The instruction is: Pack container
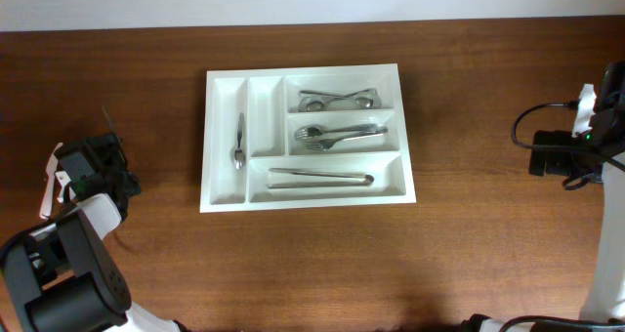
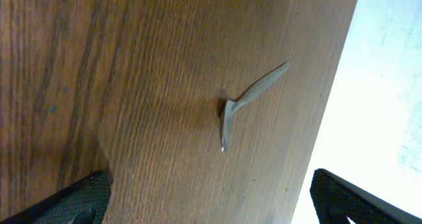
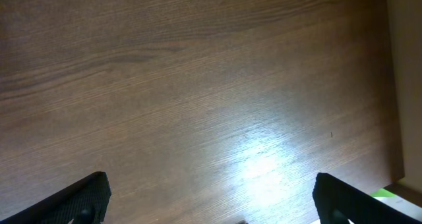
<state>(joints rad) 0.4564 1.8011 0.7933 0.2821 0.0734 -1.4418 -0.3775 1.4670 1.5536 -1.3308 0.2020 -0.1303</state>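
Four compartments of the container (image 1: 264, 117) hold cutlery (image 1: 337, 134); left fingers (image 2: 79, 199) and right fingers (image 3: 79, 201) spread, empty.

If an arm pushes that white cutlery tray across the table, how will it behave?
The white tray looks like thin moulded plastic, so it is probably light and slightly flexible. Wide and low, it should slide on the smooth wooden table rather than tip. The loose cutlery inside would likely rattle and shift.

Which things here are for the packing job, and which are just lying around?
For the job: container, and inside it a single spoon, spoons, forks, long metal utensil.
Also for the job: small bent grey piece, outside the container.
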